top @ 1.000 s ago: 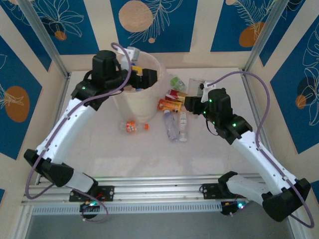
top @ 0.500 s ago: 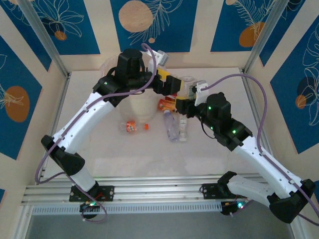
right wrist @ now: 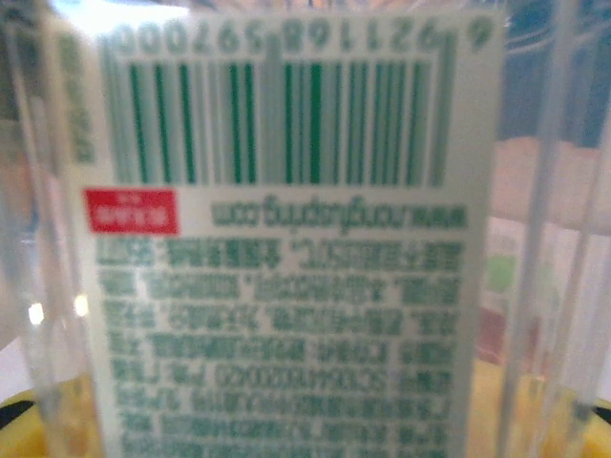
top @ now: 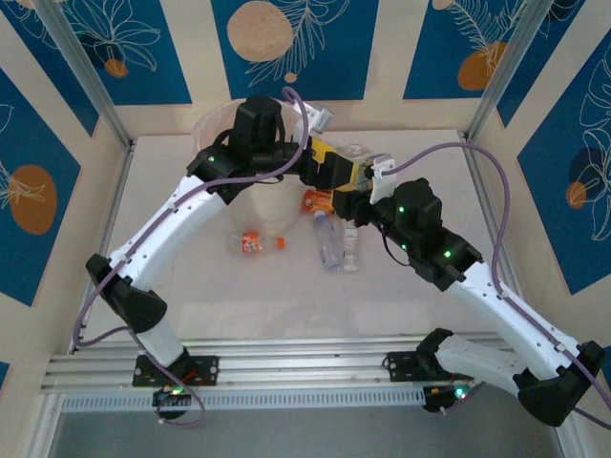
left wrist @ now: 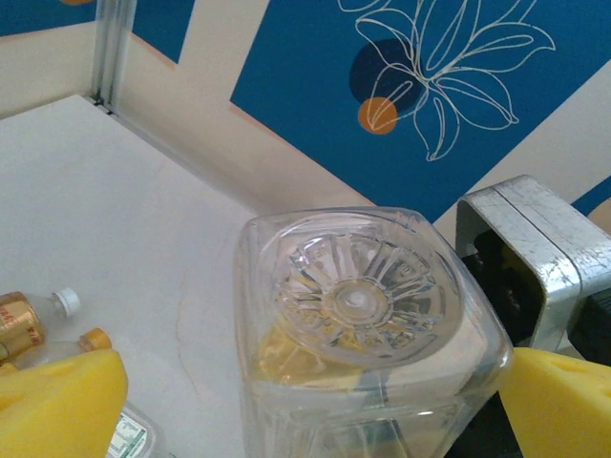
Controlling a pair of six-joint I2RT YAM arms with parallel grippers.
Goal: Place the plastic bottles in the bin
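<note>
Clear bottle (left wrist: 363,315) held up near bin (top: 260,204), gripped by right tool (top: 355,191). Left tool (left wrist: 305,410) wide open, pads (left wrist: 57,401) flanking it. Close left squarely on body before right lets go, or it drops.

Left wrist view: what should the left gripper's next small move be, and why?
Probably close the left gripper on the clear bottle: its yellow pads stand open either side of the bottle's base, while the right gripper appears to hold its labelled part.

Clear bottle (left wrist: 368,315), green barcode label (right wrist: 286,239); yellow left pincer pads (left wrist: 57,401).
</note>
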